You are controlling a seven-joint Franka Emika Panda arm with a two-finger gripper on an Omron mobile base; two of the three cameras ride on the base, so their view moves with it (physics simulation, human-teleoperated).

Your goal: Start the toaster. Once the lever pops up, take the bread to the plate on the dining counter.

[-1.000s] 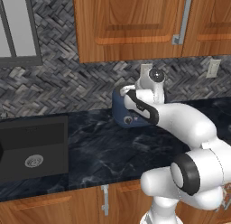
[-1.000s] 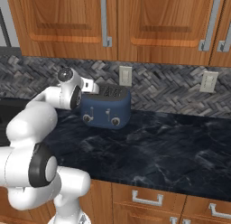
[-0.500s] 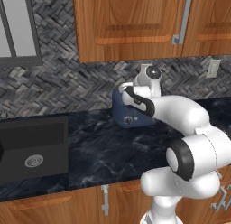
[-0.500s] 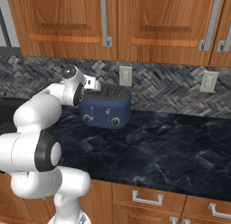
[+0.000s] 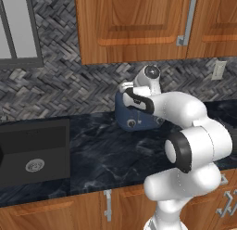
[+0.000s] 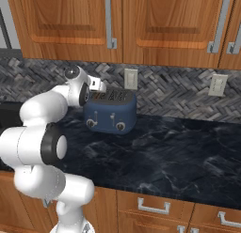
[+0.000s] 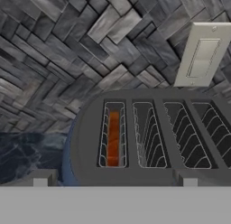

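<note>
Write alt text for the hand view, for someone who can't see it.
Looking down on the top of the dark blue toaster, which has four wire-lined slots; the leftmost holds an orange-brown slice of bread sunk inside. Behind it are a grey herringbone tile wall and a white wall switch plate, with black marble counter at lower left.

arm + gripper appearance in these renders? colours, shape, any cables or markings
The arm is glossy white with rounded, bulbous links and dark grey to black bands at the joints. The wrist ends in a round white cap with a dark centre. The gripper is a small white block with small light grey finger tips. No cables, labels or markings are visible.
</note>
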